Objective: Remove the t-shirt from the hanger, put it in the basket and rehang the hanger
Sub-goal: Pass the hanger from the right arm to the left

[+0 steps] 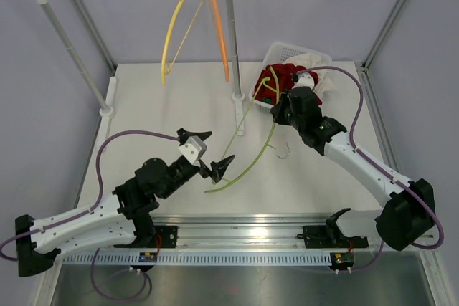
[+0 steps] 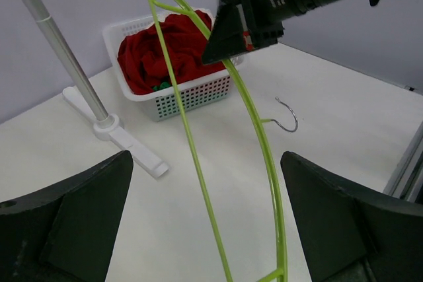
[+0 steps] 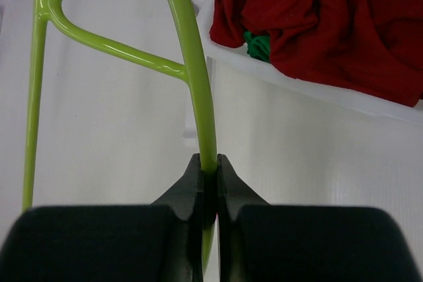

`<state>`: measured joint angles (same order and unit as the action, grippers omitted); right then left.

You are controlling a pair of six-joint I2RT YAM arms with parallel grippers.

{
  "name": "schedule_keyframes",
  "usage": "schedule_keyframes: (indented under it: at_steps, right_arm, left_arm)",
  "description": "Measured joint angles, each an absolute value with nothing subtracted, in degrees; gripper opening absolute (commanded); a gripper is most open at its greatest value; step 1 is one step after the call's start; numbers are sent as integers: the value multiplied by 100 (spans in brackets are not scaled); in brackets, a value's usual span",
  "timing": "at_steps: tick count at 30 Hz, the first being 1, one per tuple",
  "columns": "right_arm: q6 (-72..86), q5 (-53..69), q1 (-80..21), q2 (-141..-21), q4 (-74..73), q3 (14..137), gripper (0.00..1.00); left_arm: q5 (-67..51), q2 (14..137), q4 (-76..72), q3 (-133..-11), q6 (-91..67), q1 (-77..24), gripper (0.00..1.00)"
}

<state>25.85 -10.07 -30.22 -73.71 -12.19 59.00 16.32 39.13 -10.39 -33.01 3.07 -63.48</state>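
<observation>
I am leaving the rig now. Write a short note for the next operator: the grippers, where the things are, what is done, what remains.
Left gripper: open, holds nothing, near the lower end of the green hanger.
Right gripper: shut on the hanger's curved arm, close to the white basket.
Red t-shirt: off the hanger, lying in the basket.
Done: the shirt is removed and the hanger is bare.
Left: probably only to set the hanger down and release it.

Basket (image 1: 285, 49) partly hidden behind right arm (image 1: 337, 145); green hanger (image 2: 261, 143) lower end cut by frame edge
</observation>
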Motion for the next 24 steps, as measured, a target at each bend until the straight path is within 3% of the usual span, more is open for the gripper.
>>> schedule_keyframes:
  at_steps: [9,24]
  right_arm:
    - [3391,-1859,-3116,-7542,-2067,6267,0]
    - [4383,-2298,-3127,-7542,-2871,6707,0]
  left_arm:
    - [893,4143,-1354,-3286,1490,-6348,99]
    - [318,6075,-2073,-3306,2991,-6390,99]
